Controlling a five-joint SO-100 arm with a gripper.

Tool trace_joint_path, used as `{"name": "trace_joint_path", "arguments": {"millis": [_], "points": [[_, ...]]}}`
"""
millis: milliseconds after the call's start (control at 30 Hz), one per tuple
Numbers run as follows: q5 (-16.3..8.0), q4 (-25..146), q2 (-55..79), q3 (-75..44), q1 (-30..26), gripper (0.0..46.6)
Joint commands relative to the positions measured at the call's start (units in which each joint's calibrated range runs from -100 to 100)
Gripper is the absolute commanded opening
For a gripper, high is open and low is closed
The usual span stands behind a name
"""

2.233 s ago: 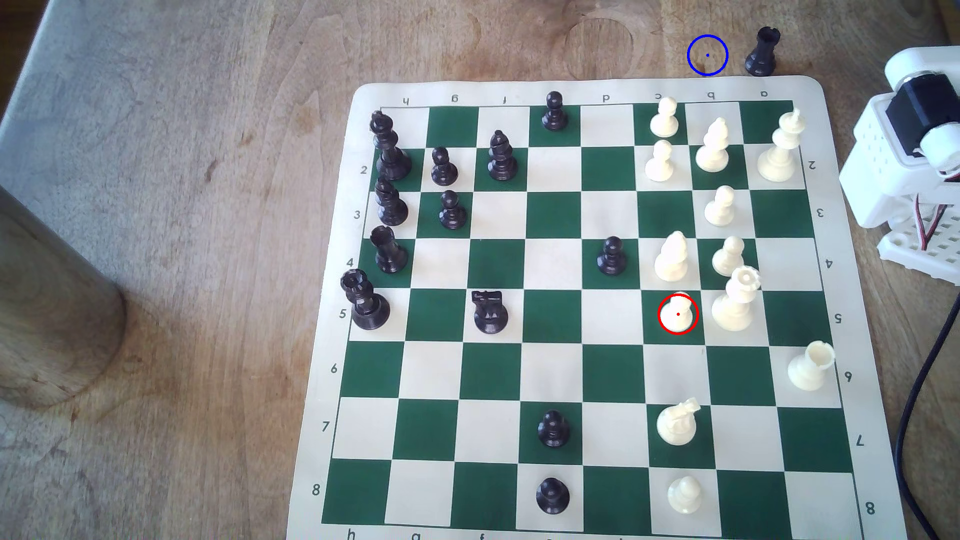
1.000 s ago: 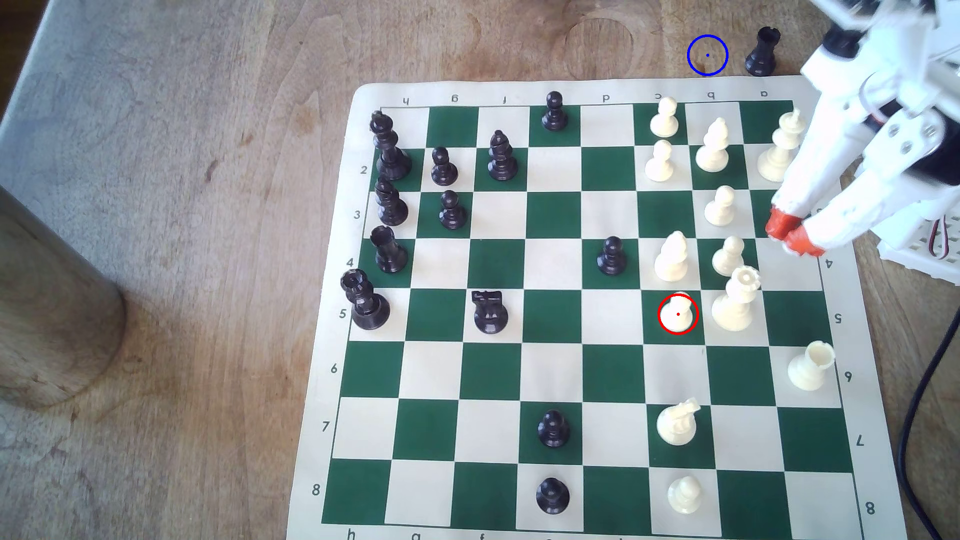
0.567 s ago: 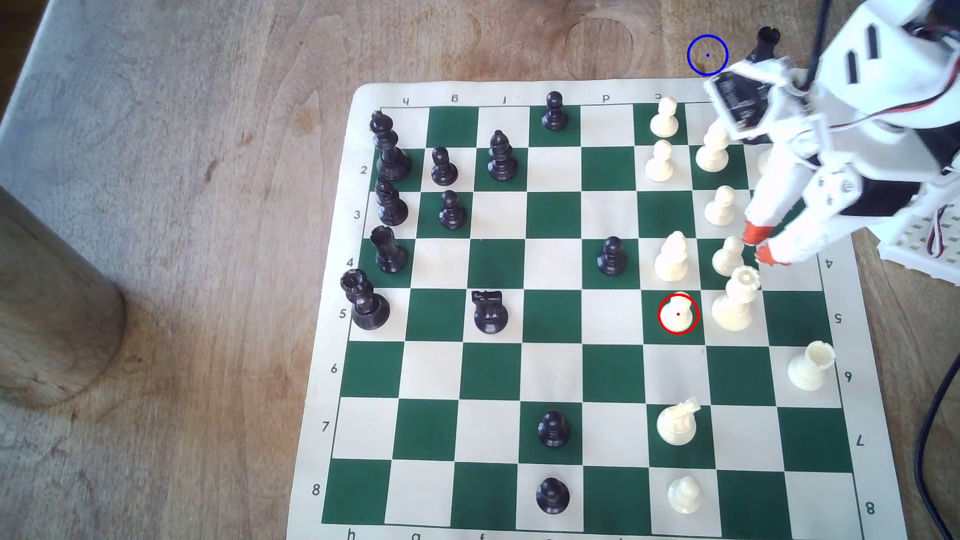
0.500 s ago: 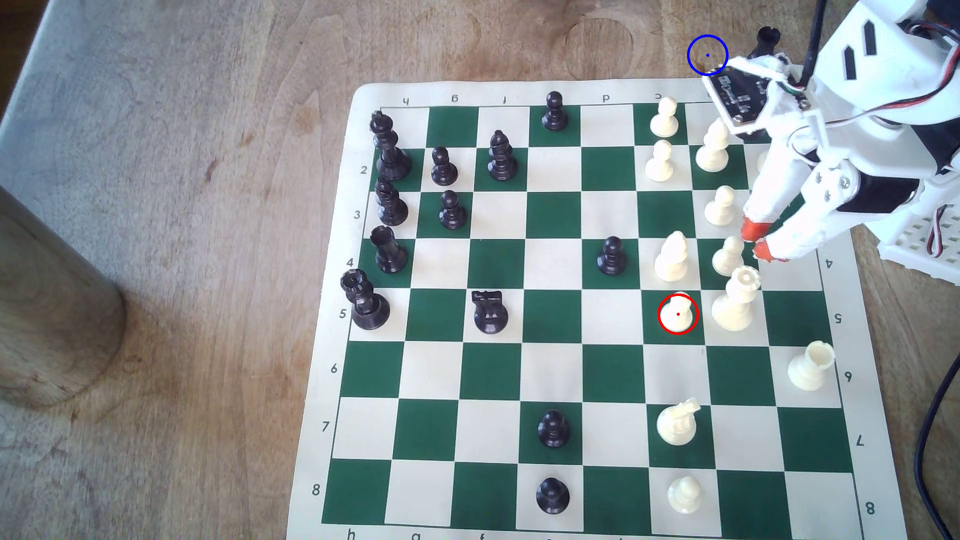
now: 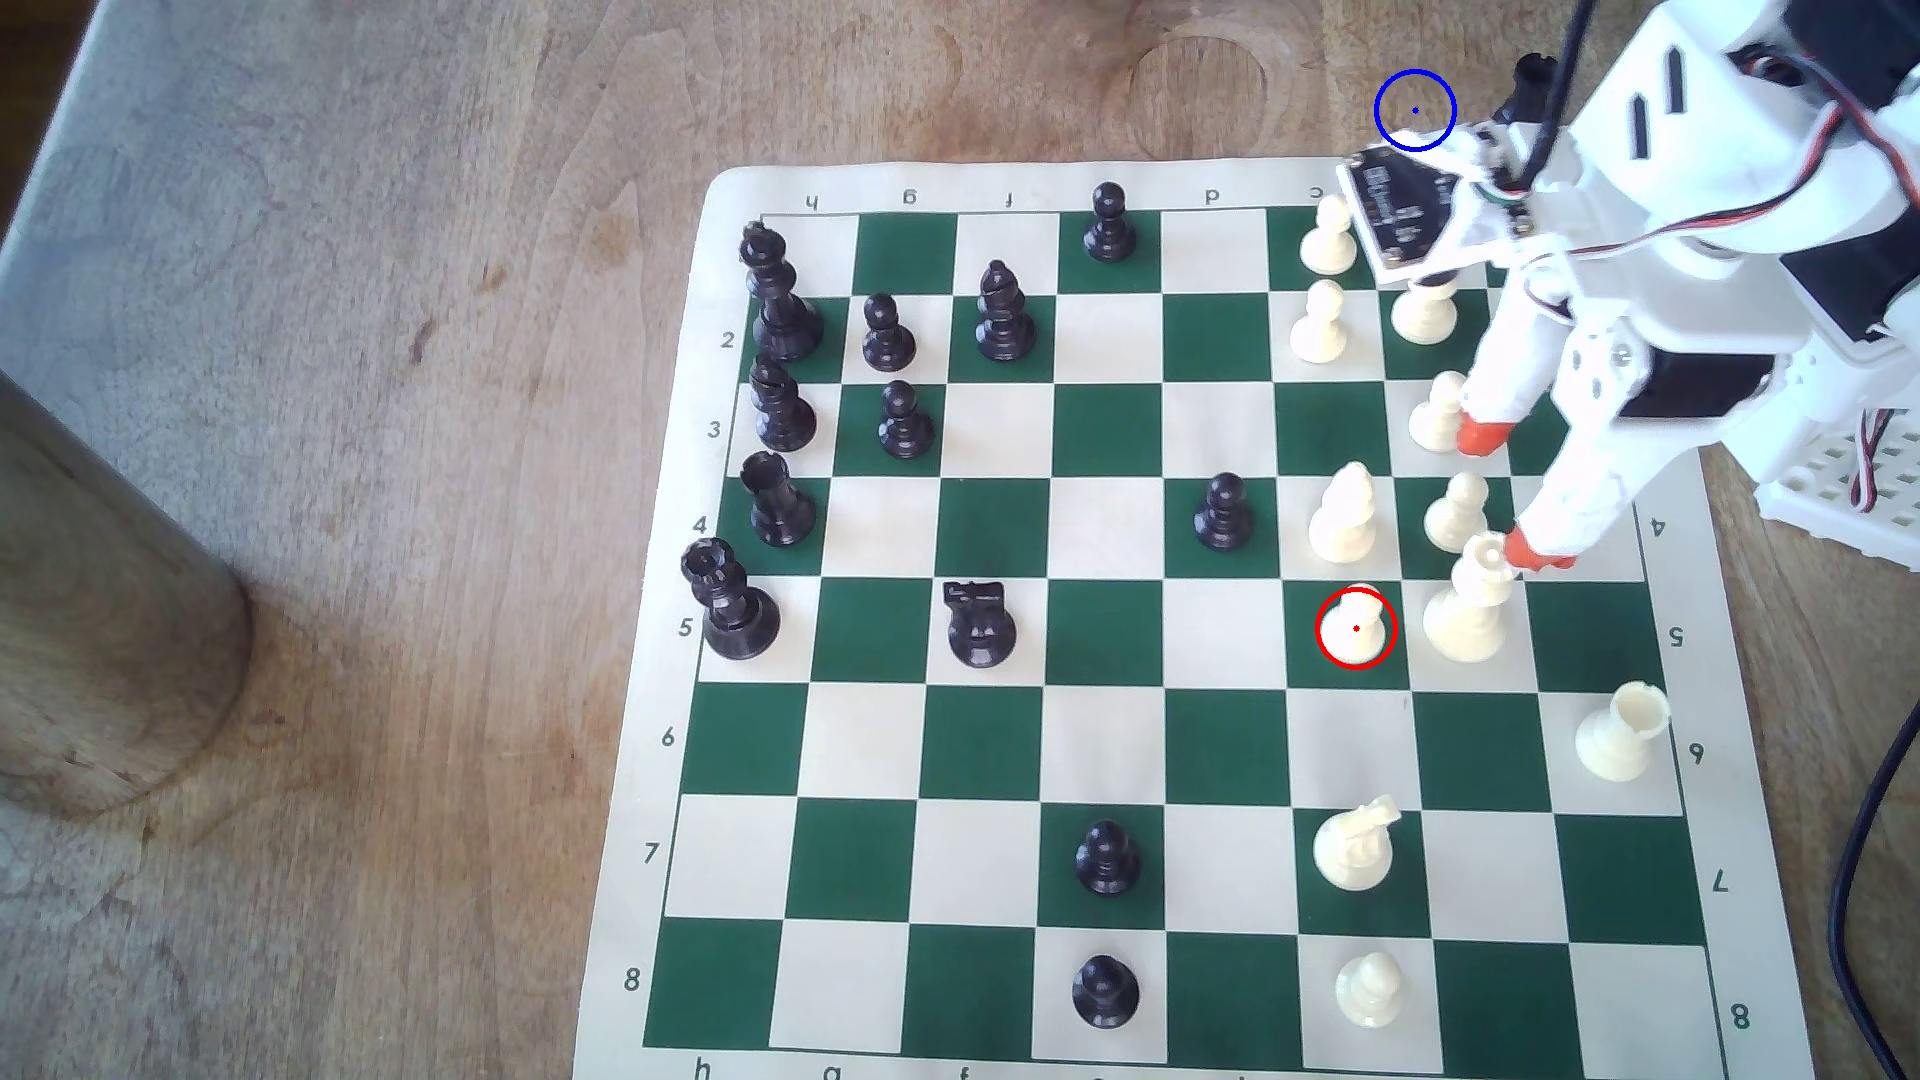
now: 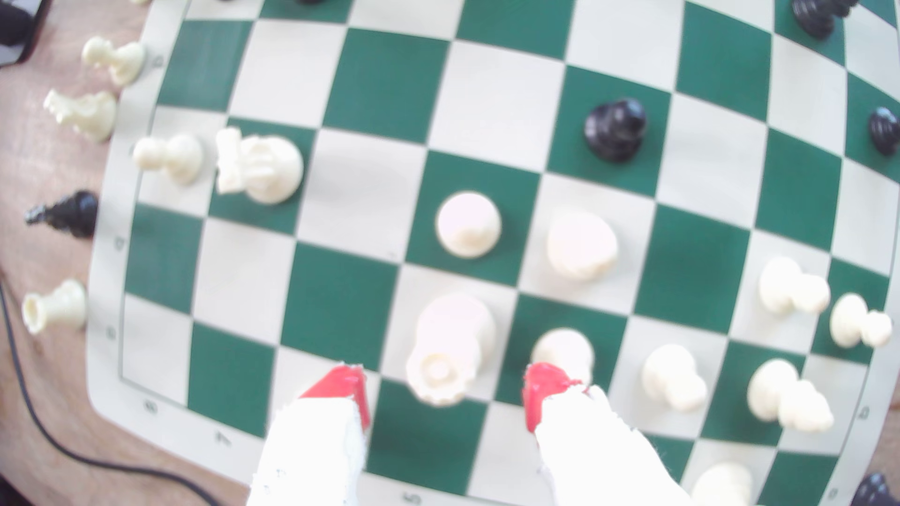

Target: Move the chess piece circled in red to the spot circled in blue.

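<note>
The chess piece circled in red (image 5: 1356,628) is a cream-white pawn standing upright on a green square of the board; in the wrist view this pawn (image 6: 468,225) stands free beyond the fingertips. My gripper (image 5: 1507,493) hovers open and empty over the board's right side in the exterior view, up and to the right of the pawn and apart from it. In the wrist view, the gripper (image 6: 443,389) has its red-tipped fingers either side of the queen's crown. The spot circled in blue (image 5: 1415,110) is bare wood just beyond the board's far edge, with the arm's camera mount touching its lower rim.
A white queen (image 5: 1470,602), a white bishop (image 5: 1343,514) and a white pawn (image 5: 1457,511) crowd closely round the circled pawn. A black rook (image 5: 1527,83) stands right of the blue ring, partly behind the arm. A black cable (image 5: 1870,831) runs along the right edge.
The arm swung in from the exterior view's right and moved left over the white pieces. Its fingers went from nearly shut to wide open, the lower tip now beside the queen's crown.
</note>
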Motion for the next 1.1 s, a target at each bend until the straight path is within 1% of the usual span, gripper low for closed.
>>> {"name": "trace_joint_path", "arguments": {"millis": [0, 433, 1067], "points": [[-0.24, -2.74, 0.64, -0.96, -0.03, 17.7], [-0.63, -13.14, 9.30, 3.03, 0.36, 18.4], [-0.98, -22.31, 23.56, 3.67, -0.74, 16.7]]}}
